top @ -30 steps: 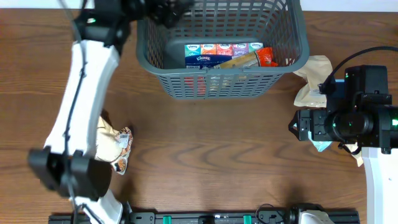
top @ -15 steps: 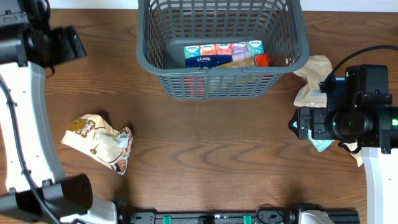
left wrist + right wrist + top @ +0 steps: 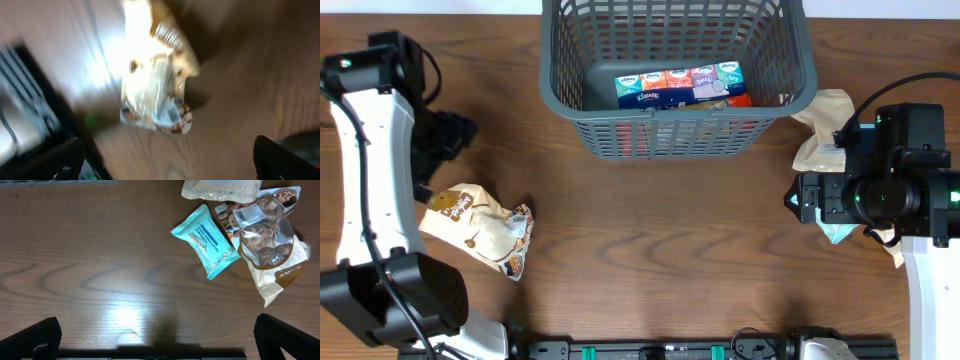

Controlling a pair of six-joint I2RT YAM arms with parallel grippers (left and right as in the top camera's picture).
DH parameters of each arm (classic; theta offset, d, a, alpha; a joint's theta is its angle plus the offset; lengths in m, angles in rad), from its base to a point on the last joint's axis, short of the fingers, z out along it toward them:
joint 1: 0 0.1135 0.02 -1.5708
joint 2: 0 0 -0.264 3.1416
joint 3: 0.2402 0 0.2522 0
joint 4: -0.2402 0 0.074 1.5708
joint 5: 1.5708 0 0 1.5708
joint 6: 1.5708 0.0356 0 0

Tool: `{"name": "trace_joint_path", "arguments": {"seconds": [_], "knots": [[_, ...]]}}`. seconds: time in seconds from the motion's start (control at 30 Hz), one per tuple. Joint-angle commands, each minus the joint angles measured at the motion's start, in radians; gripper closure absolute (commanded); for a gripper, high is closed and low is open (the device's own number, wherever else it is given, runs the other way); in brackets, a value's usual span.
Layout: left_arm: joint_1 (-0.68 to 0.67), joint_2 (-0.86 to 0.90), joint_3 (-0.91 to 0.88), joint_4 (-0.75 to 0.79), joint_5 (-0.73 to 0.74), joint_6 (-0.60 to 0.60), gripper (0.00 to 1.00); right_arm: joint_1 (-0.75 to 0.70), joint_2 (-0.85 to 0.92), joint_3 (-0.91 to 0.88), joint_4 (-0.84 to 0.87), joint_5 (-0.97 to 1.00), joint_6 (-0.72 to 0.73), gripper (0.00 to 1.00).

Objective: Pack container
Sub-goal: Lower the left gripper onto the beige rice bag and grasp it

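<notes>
The container (image 3: 675, 112), a dark grey lattice basket, stands at the back middle of the table with a row of colourful tissue packets (image 3: 680, 82) inside. My left gripper (image 3: 445, 135) hangs open and empty at the far left, just above a beige snack packet (image 3: 480, 228) lying on the wood. In the blurred left wrist view that packet (image 3: 155, 85) lies ahead of the open left gripper (image 3: 165, 160). My right gripper (image 3: 798, 200) is at the right side, open and empty; in its wrist view the right gripper (image 3: 160, 340) spans bare wood.
Right of the basket lie tan snack bags (image 3: 825, 125). The right wrist view shows a teal packet (image 3: 211, 241), a cookie bag (image 3: 270, 245) and a clear bag (image 3: 220, 189) beyond the fingers. A black rail (image 3: 650, 350) runs along the front edge.
My left arm has swung from over the basket's left corner out to the far left, above the beige packet. The right arm has stayed still.
</notes>
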State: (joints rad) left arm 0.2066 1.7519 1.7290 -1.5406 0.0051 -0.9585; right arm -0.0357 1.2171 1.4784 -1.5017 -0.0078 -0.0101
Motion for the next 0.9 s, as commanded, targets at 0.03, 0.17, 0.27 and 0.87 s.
{"name": "trace_joint_path", "arguments": {"seconds": [0.03, 0.17, 0.27, 0.87], "knots": [[-0.006, -0.007, -0.134, -0.006, 0.092, -0.335, 0.01, -0.011, 0.001, 0.014, 0.003, -0.005, 0.016, 0.01], [-0.037, -0.007, -0.287, 0.05, 0.089, -0.52, 0.01, -0.011, 0.001, 0.014, 0.01, -0.005, 0.016, 0.01], [-0.073, -0.007, -0.387, 0.206, 0.089, -0.496, 0.01, -0.011, 0.001, 0.014, 0.014, -0.004, 0.016, 0.01], [-0.187, -0.007, -0.625, 0.533, -0.133, -0.194, 0.05, -0.011, 0.005, 0.014, 0.006, -0.004, 0.009, 0.01]]}}
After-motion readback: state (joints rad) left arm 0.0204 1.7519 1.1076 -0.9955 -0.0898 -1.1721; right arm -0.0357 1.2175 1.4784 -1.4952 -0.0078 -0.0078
